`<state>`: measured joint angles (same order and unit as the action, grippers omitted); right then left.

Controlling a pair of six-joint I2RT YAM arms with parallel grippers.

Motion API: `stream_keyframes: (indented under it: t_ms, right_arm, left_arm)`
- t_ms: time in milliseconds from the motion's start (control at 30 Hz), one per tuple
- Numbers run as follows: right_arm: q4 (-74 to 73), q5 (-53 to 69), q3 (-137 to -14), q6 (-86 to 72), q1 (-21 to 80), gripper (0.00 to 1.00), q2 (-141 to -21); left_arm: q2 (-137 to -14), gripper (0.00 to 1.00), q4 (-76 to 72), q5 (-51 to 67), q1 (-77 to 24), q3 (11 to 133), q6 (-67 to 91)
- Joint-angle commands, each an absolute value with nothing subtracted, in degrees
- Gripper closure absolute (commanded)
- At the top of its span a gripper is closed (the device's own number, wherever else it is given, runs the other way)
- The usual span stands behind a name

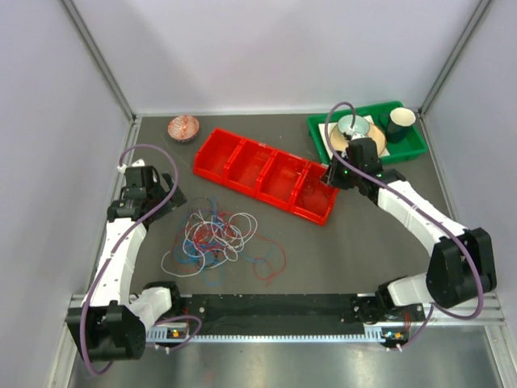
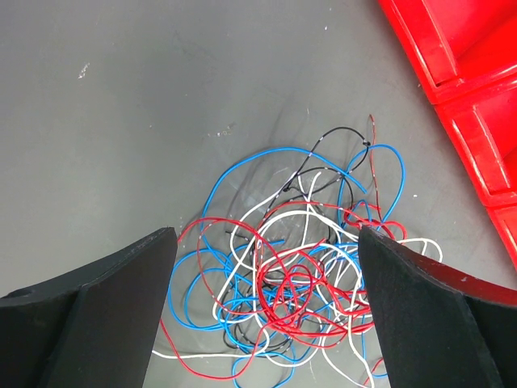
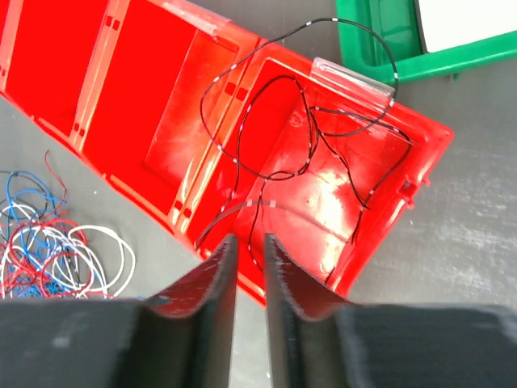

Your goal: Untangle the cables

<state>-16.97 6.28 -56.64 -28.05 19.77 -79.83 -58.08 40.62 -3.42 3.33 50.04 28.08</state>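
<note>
Right gripper (image 3: 249, 238), wrist view: I see its jaws drawn nearly together with only a narrow slit between them, poised above the near wall of the end compartment of the red tray (image 3: 105, 81); a black cable (image 3: 307, 137) lies looped in that compartment, one loop spilling over the rim at 12 o'clock, and one strand runs down toward the slit; whether that strand is pinched I cannot tell. Left gripper (image 2: 266, 234), wrist view: jaws spread wide and holding nothing, hovering over the cables (image 2: 299, 283), a loose knot of red, blue, white and black wire on the bare table. Top view: the knot sits at 8 o'clock from the table's middle, the tray at 1 o'clock from the knot, a green tray (image 1: 412, 149) at 1 o'clock in the far corner. Step in hand, as I judge it: depositing one freed black cable in the tray's end compartment; most of the sorting remains. Next move, as I judge it: make sure the strand drops clear of the fingers; then lower the left jaws onto one outlying loop, at 12 o'clock of the knot, and draw it out slowly so that it drags no neighbours.
</note>
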Motion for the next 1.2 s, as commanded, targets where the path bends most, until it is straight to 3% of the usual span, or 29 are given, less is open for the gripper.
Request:
stream_keyframes:
  t_ms: [0, 100, 200, 433, 733, 933, 1167]
  right_arm:
    - [-20.1, 5.5, -56.4, -25.1, 21.0, 0.7, -76.6]
    - [-20.5, 4.9, -59.3, -24.1, 22.7, 0.45, -77.6]
    - [-21.2, 3.3, -64.5, -22.8, 25.6, 0.37, -80.6]
    - [-24.3, -3.1, -74.6, -21.0, 28.4, 0.39, -94.7]
    - [-26.9, -9.2, -80.2, -19.4, 28.4, 0.42, -101.5]
    - [-27.0, -10.7, -79.3, -19.6, 28.5, 0.62, -101.3]
    - [-26.8, -11.7, -77.3, -20.1, 28.3, 0.98, -100.7]
  left_arm:
    - [-58.8, 0.01, 37.7, -3.5, 3.3, 51.1, 27.5]
    - [-58.7, 0.01, 37.5, -3.6, 3.3, 51.2, 27.5]
    - [-58.4, 0.01, 38.0, -3.6, 3.2, 51.3, 27.6]
    - [-57.4, 0.01, 39.6, -4.4, 3.3, 52.2, 26.9]
    - [-57.1, 0.01, 40.3, -5.2, 3.3, 52.8, 26.1]
    - [-57.7, 0.01, 39.8, -4.8, 3.3, 52.6, 26.2]
    - [-57.5, 0.01, 39.7, -5.0, 3.3, 52.3, 26.0]
